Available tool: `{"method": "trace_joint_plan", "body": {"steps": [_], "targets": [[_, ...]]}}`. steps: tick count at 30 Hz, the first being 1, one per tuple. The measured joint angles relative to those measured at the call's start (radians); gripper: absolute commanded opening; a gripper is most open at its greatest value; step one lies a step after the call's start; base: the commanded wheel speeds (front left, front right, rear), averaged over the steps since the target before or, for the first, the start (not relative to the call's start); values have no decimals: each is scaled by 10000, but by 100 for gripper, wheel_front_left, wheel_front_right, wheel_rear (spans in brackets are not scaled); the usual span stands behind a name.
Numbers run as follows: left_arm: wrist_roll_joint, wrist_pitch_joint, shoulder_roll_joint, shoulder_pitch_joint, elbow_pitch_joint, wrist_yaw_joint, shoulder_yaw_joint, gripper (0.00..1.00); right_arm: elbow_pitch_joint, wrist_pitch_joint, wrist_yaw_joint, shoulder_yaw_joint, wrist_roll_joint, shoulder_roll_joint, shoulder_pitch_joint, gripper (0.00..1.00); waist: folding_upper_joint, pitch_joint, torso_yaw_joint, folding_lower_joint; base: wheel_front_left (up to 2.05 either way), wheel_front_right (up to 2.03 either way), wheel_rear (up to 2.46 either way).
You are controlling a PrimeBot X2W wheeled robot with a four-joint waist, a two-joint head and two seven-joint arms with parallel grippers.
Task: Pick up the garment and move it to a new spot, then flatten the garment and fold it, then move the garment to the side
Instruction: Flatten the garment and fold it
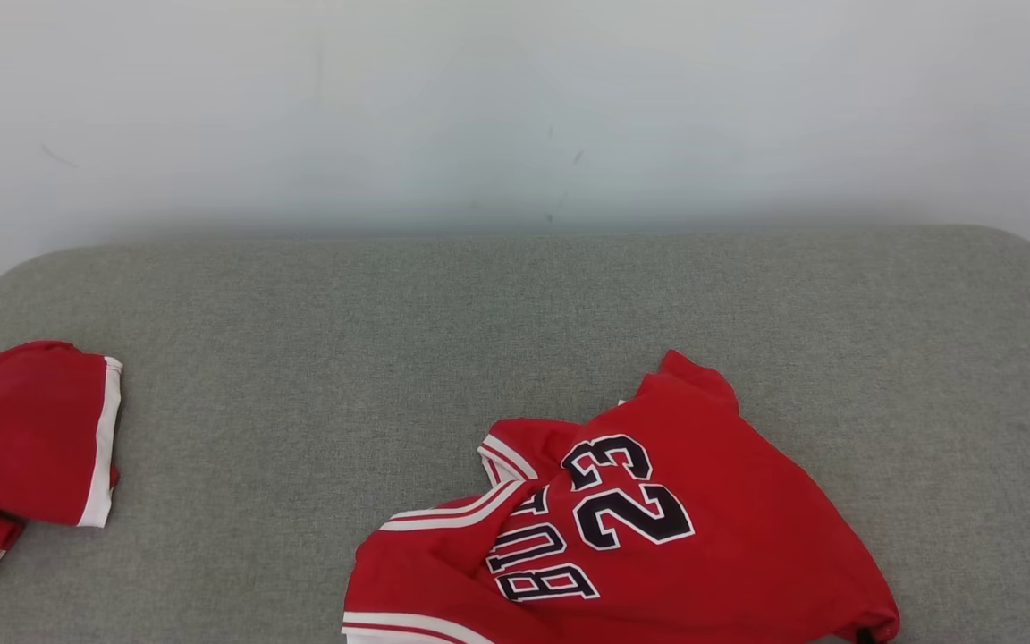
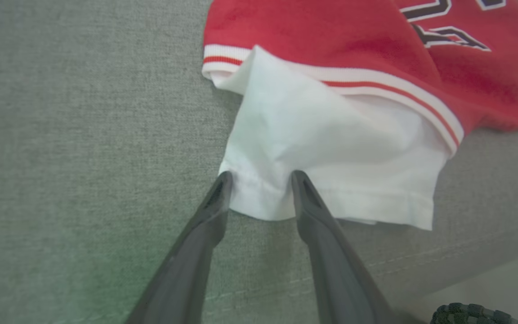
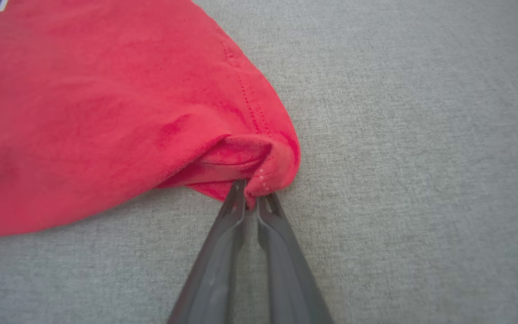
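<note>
The garment is a red jersey with a black-and-white "23" and white-striped trim, lying crumpled at the front middle of the grey cushion. In the left wrist view its white sleeve pokes out from under the red striped edge. My left gripper is open, its two fingers astride the sleeve's hemmed corner. In the right wrist view my right gripper is shut on a bunched red corner of the garment, low on the cushion.
A second red garment with a white band lies at the cushion's left edge. The grey cushion spreads wide behind and between the two, with a pale wall beyond. The cushion's front seam runs close behind my left fingers.
</note>
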Motion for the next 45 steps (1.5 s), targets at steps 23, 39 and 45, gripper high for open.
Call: {"method": "trace_joint_plan", "body": {"steps": [23, 39, 45], "targets": [[470, 437, 604, 646, -4982, 52, 1703, 0, -4591, 755, 0, 575, 621, -1183, 1087, 0, 1, 133, -168, 1, 0, 0, 0], [-999, 3647, 3118, -6678, -5329, -13, 1448, 0, -6491, 2777, 0, 596, 1701, -1885, -3690, 0, 2, 1454, -216, 3, 0, 0, 0], [-1534, 3979, 3312, -10540, -3191, -15, 1016, 0, -5660, 3591, 0, 740, 1965, -1730, -7222, 0, 3, 2361, -286, 4, 0, 0, 0]]}}
